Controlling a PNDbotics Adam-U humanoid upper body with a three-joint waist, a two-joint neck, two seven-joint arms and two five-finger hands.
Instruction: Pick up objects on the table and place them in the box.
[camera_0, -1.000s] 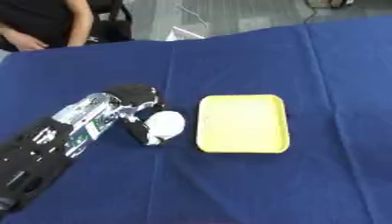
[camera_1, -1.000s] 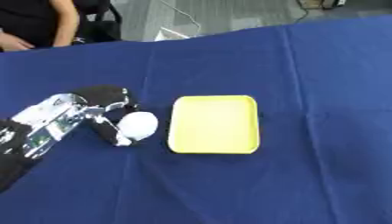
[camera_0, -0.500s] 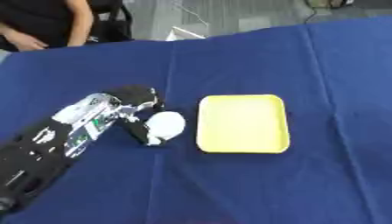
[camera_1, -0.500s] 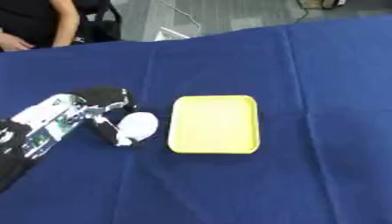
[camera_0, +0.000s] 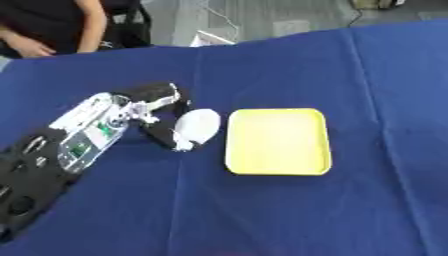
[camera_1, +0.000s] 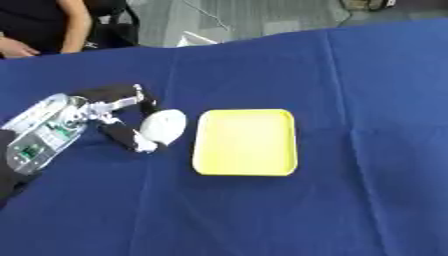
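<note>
My left arm enters from the lower left corner and reaches across a table draped in a blue cloth (camera_0: 289, 215). My left hand (camera_0: 156, 112) is raised above the cloth to the left of centre, its fingers and thumb curled around a white rounded object (camera_0: 196, 127), which is held clear of the cloth. Just beside that object, on its right, lies a shallow yellow box (camera_0: 278, 141) with rounded corners, flat on the cloth, nothing inside it. The object is near the box's left rim, outside it. My right hand shows in neither view.
</note>
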